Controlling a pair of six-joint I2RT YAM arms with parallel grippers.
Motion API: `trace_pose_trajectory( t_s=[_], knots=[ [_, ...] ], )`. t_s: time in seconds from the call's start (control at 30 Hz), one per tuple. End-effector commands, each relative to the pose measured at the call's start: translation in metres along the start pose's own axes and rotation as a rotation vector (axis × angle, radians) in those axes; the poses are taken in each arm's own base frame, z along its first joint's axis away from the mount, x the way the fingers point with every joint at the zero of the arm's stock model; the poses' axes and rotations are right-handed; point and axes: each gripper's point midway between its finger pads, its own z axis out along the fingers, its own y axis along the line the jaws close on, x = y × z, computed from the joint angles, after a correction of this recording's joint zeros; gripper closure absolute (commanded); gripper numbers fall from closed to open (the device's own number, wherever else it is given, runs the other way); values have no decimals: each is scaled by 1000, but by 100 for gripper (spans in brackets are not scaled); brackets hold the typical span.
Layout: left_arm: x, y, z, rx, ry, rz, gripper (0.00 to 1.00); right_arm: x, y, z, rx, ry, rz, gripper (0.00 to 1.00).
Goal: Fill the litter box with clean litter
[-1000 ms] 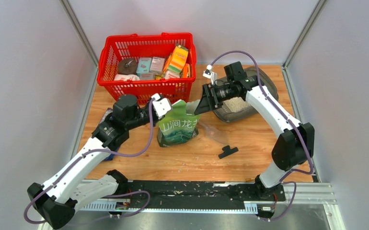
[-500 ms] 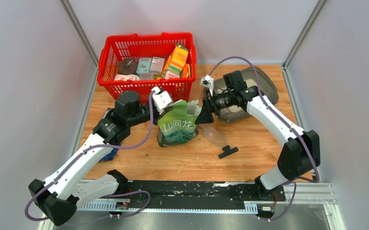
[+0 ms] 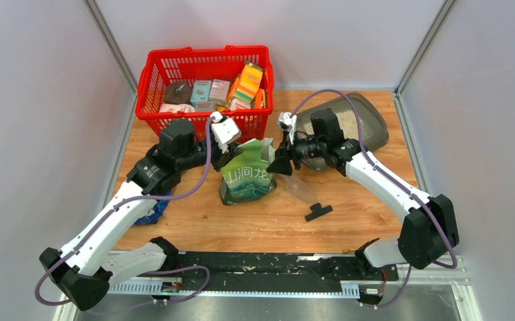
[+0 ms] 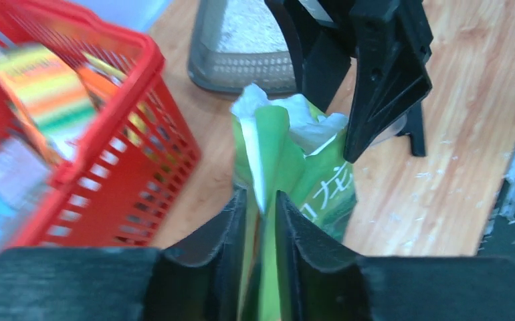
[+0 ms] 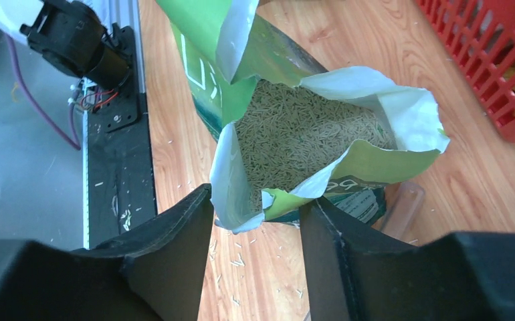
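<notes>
The dark grey litter box (image 3: 380, 130) sits at the back right with pale litter (image 3: 356, 122) in it; it also shows in the left wrist view (image 4: 241, 67). A green-and-white pouch (image 3: 248, 175) stands mid-table, torn open, with beige granules (image 5: 301, 134) inside. My left gripper (image 3: 231, 148) is starting to open on the pouch's upper left edge (image 4: 261, 200). My right gripper (image 3: 280, 164) is open; its jaws (image 5: 258, 204) straddle the pouch's torn right lip without clasping it.
A red mesh basket (image 3: 201, 63) of groceries stands at the back left, right behind the pouch. A clear plastic cup (image 3: 300, 189) and a black clip (image 3: 318, 211) lie right of the pouch. A blue bag (image 3: 153, 210) lies under my left arm. Stray granules dot the wood.
My right gripper has moved slightly down beside the pouch's open top. My left gripper has started to open on the pouch, barely shifting.
</notes>
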Motion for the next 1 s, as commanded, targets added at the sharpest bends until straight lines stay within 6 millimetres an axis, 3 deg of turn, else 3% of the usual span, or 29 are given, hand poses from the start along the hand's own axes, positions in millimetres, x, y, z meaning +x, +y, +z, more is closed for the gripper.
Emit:
trace_pose_trajectory(
  t_s=[0.0, 0.03, 0.17, 0.27, 0.47, 0.6, 0.73, 0.93, 0.97],
  knots=[
    [-69, 8, -40, -40, -137, 134, 63, -27, -6, 1, 42, -92, -92, 52],
    [-67, 26, -51, -129, -127, 117, 61, -28, -7, 1, 47, -96, -87, 53],
    [-55, 58, -81, -313, -139, 111, 55, -29, -10, 1, 72, -114, -96, 54],
    [-25, 75, -76, -369, -62, 50, 60, -29, -10, 3, 68, -114, -103, 54],
    [20, 106, -43, -385, 8, -133, 72, -27, -13, 7, 89, -105, -112, 54],
    [43, 107, -19, -307, -5, -173, 74, -31, -13, 8, 99, -112, -110, 55],
    [46, 99, 12, -165, -80, -128, 74, -31, -15, 8, 107, -108, -87, 55],
    [29, 101, 55, 25, -190, -58, 73, -35, -14, 10, 97, -105, -53, 59],
    [35, 103, 65, 51, -186, -62, 73, -35, -14, 10, 98, -107, -49, 59]
  ],
)
